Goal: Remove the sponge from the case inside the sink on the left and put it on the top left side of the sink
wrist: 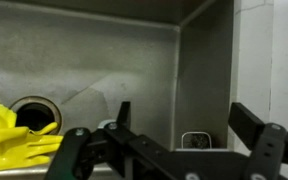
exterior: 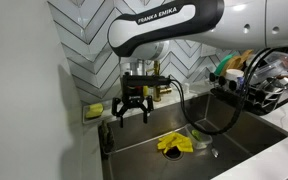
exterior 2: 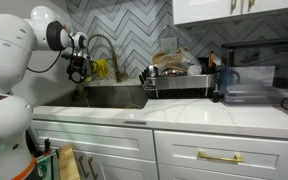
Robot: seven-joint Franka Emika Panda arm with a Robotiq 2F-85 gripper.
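Note:
A yellow-green sponge (exterior: 94,110) lies on the ledge at the sink's back left corner, against the tiled wall. The case (exterior: 106,138) is a small dark holder on the sink's left inner wall. In the wrist view it (wrist: 196,141) is a wire-rimmed holder low in the corner, and I cannot tell what is in it. My gripper (exterior: 132,110) hangs open and empty above the left part of the sink, just right of the sponge. Its two fingers are spread wide in the wrist view (wrist: 184,125). It also shows by the faucet in an exterior view (exterior 2: 79,68).
Yellow rubber gloves (exterior: 174,144) lie on the sink floor near the drain (wrist: 32,112). The brass faucet (exterior 2: 104,50) stands behind the gripper. A silver dish rack (exterior: 249,88) full of dishes stands on the counter right of the sink.

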